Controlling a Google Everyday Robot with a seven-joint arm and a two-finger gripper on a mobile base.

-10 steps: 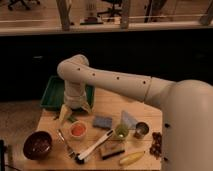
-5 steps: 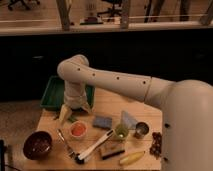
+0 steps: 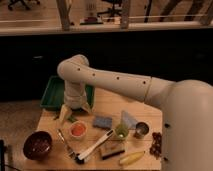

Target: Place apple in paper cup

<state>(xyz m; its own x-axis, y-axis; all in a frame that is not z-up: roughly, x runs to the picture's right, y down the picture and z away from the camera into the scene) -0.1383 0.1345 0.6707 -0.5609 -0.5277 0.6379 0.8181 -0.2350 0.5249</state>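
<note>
The apple (image 3: 77, 129) sits inside the paper cup (image 3: 77, 137). From my seat I read it as an orange-red disc filling the white rim, with the cup standing upright near the front left of the table (image 3: 109, 102). I judge the placing itself to be done: the fruit is in the cup, and nothing is pinched on it. The gripper (image 3: 75, 111) hangs just behind and above the cup with its pale fingers (image 3: 63, 114) spread apart and nothing between them. I see a gap between them and the cup's rim, though I cannot say how much clearance there is. What I think is left is small: lift the arm away cleanly without clipping the rim or tipping the cup, and check that the apple rests low rather than perched on the lip. From this angle I cannot tell how deep it sits. Around the cup, a dark red bowl (image 3: 38, 145) stands to the left, a thin utensil (image 3: 64, 140) lies between them, and a white-handled brush (image 3: 95, 144) lies to the right. Further right are a blue sponge (image 3: 102, 121), a small green cup (image 3: 120, 131) and a metal cup (image 3: 141, 130). A green tray (image 3: 49, 95) sits behind the gripper.
</note>
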